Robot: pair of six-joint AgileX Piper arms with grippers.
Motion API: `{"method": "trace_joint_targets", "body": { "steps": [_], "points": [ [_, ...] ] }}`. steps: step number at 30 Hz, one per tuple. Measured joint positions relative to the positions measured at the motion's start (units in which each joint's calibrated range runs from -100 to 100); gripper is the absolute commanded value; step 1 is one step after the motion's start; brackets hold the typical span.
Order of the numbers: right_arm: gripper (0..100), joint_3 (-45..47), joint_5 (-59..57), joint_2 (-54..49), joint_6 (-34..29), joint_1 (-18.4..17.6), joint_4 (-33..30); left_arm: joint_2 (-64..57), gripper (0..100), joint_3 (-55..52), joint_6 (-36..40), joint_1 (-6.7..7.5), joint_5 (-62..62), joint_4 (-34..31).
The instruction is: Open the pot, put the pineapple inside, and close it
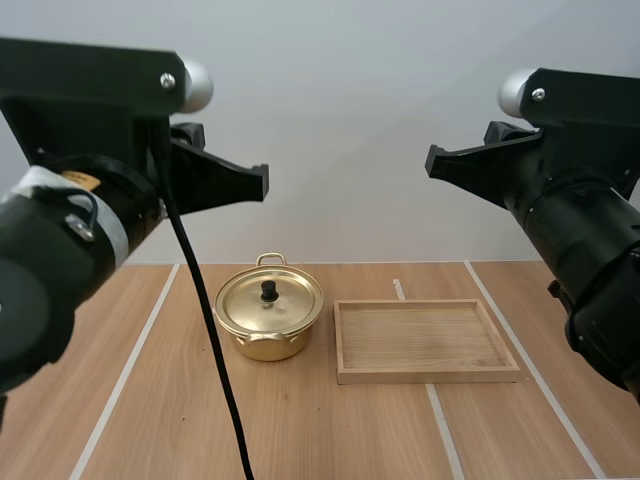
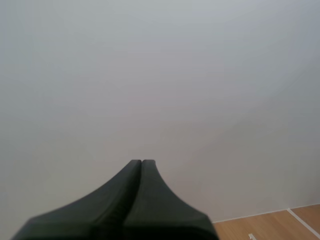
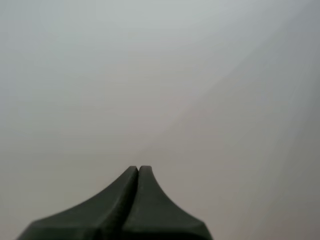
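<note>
A golden pot (image 1: 270,320) stands on the wooden table at centre left, its lid (image 1: 269,299) on, with a black knob on top. My left gripper (image 1: 263,181) is raised high above the table, well above and left of the pot; in the left wrist view its fingers (image 2: 141,162) lie together as one dark wedge, holding nothing. My right gripper (image 1: 432,161) hangs high at the right, above the tray, and the right wrist view shows it (image 3: 138,168) shut on nothing as well. Both wrist views face a plain grey wall.
An empty wooden tray (image 1: 345,372) lies just right of the pot. White tape lines (image 1: 125,375) run along the table on both sides and past the tray.
</note>
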State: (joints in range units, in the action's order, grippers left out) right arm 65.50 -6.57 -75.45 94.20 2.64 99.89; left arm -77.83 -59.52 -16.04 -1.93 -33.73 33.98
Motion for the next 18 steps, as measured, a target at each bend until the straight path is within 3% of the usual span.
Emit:
{"method": "trace_joint_targets", "body": {
  "steps": [14, 18],
  "points": [
    [0, 16.3, 0.9, -2.1, -1.5, 0.0, -0.1, -6.9, 0, -15.5, 2.5, -0.03, 4.5, -6.9],
    [0, 18.8, 0.9, -2.1, -1.5, 0.0, -0.3, -6.9, 0, -17.7, 4.4, -0.94, 4.5, -7.0]
  ]
}}
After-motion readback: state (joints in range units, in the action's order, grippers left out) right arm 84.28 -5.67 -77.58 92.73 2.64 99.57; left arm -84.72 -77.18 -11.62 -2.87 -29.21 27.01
